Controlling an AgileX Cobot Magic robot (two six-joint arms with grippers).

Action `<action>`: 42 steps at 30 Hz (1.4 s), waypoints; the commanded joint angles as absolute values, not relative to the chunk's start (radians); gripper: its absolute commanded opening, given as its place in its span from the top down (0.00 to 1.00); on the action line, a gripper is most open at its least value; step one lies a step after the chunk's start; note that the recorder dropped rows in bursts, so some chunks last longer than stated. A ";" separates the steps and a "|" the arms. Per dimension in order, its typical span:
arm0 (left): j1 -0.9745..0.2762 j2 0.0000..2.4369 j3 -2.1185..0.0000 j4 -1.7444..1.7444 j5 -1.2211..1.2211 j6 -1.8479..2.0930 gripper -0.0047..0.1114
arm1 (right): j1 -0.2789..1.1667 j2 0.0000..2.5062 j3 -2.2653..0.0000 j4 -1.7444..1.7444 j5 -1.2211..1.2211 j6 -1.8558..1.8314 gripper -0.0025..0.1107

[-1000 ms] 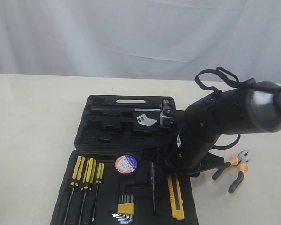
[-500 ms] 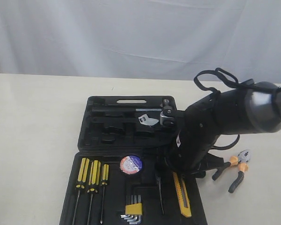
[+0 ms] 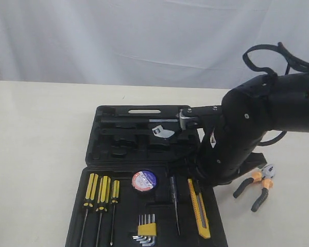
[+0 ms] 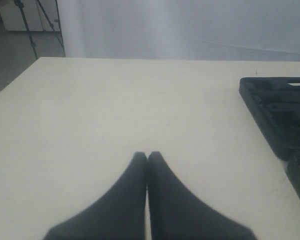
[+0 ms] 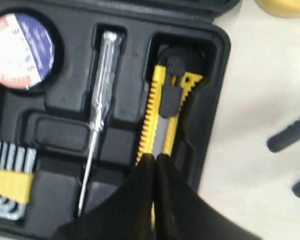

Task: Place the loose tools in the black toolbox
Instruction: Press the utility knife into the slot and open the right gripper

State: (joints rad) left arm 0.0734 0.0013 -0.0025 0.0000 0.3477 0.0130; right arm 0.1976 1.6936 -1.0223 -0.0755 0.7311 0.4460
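Note:
The black toolbox (image 3: pixel 92 135) lies open on the table. In its near half the tape roll (image 3: pixel 143 180) and the yellow-black utility knife (image 3: pixel 199 208) rest in their recesses. My right gripper (image 5: pixel 155 157) hovers shut just over the knife (image 5: pixel 162 117), its fingertips together with nothing between them. The pliers (image 3: pixel 257 186) lie on the table right of the box. An edge of the yellow tape measure (image 5: pixel 285 6) shows beside the box. My left gripper (image 4: pixel 148 155) is shut over bare table, the toolbox (image 4: pixel 270 107) off to its side.
Three yellow-black screwdrivers (image 3: pixel 100 193), a hex key set (image 3: pixel 146 230) and a clear-handled tester (image 3: pixel 174 198) sit in the near half. A metal tool (image 3: pixel 162 132) lies in the lid half. My right arm (image 3: pixel 247 128) hides the box's right side.
The near half of the toolbox has slid a little to the right. My right arm has lifted and swung to the right, uncovering more of the utility knife.

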 commanded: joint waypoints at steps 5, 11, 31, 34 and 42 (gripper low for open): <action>0.069 0.000 0.000 0.000 0.342 0.007 0.96 | 0.194 1.703 -1.023 -0.049 0.768 0.257 0.98; 0.069 0.000 0.000 0.000 0.342 0.007 0.96 | 0.194 1.754 -1.023 0.006 0.755 0.169 0.98; 0.069 0.000 0.000 0.000 0.342 0.007 0.96 | 0.191 1.861 -1.023 0.037 0.671 0.130 0.98; 0.069 0.000 0.000 0.000 0.342 0.007 0.96 | 0.189 1.832 -1.023 0.037 0.656 0.134 0.98; 0.069 0.000 0.000 0.000 0.342 0.007 0.96 | 0.187 1.785 -1.024 0.035 0.631 0.141 0.98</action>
